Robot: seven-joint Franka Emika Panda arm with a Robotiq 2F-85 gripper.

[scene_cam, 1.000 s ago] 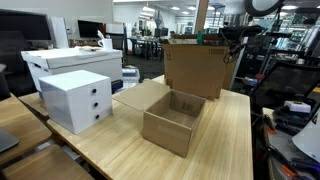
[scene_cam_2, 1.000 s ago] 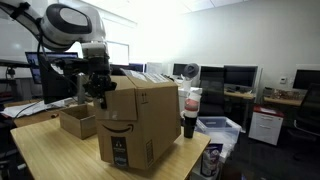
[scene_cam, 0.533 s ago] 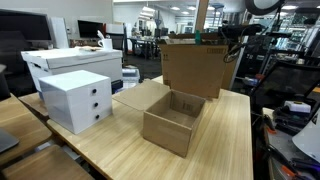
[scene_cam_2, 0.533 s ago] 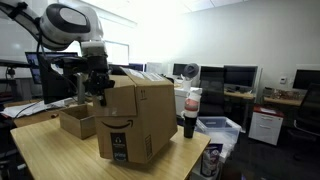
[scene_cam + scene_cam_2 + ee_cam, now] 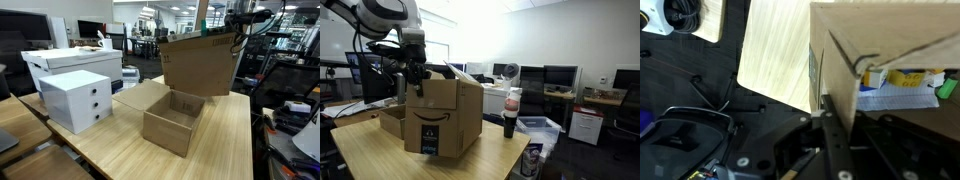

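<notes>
claw clamped on amazon box rim | box just came up tilted off the table | lift's holding so far

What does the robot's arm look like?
The arm is white and chunky, with smooth rounded segments and a dark ring at a joint. Black cables loop beside it. The gripper at its end is black and boxy, with thin, flat black fingers. No markings are readable.
</notes>
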